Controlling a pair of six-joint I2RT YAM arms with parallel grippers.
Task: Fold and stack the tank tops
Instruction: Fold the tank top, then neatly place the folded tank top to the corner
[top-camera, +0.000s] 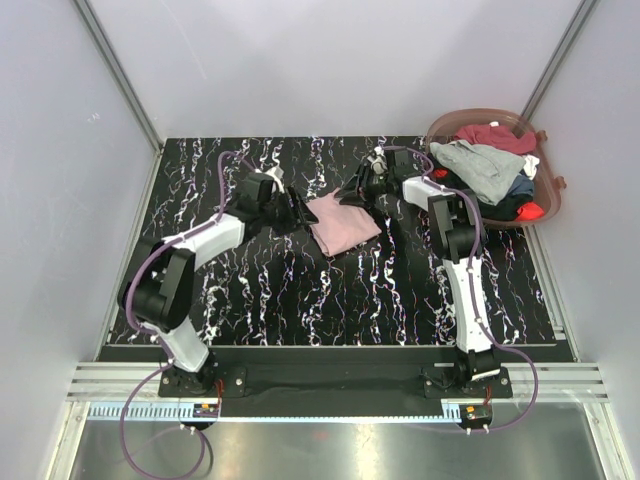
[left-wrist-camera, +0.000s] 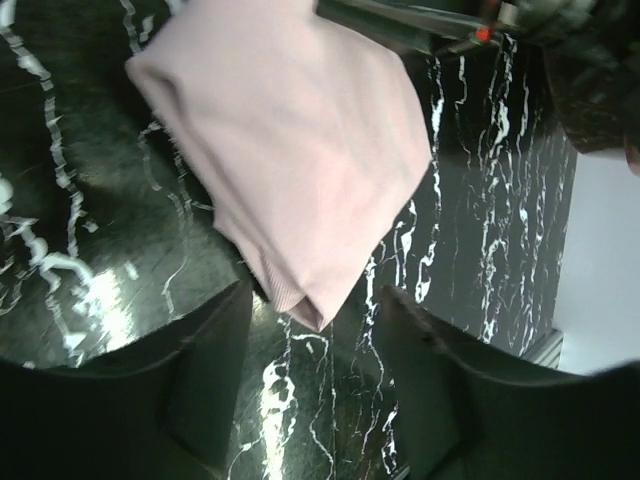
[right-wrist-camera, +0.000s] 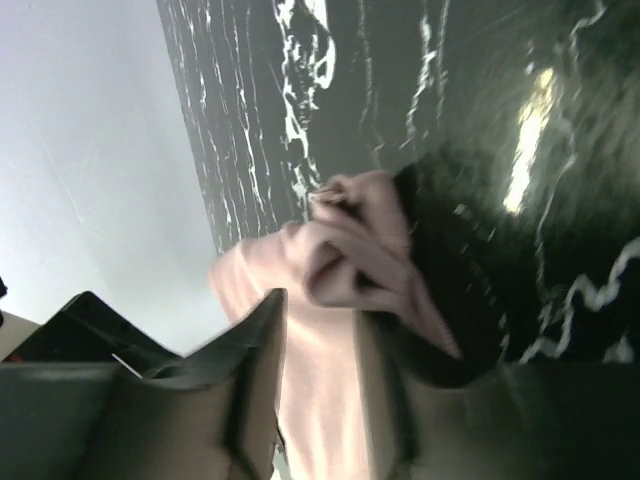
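A dusty pink tank top lies folded in a small rectangle at the middle of the black marbled table. My left gripper is at its left edge, well above the table. In the left wrist view it is open and empty, with the corner of the pink tank top just at its fingertips. My right gripper is at the top's far right edge. In the right wrist view it has its jaws close together on bunched pink cloth.
A round brownish translucent basket stands at the back right corner. It holds a grey top, a maroon one, a black one and a red one. Walls enclose the table on three sides.
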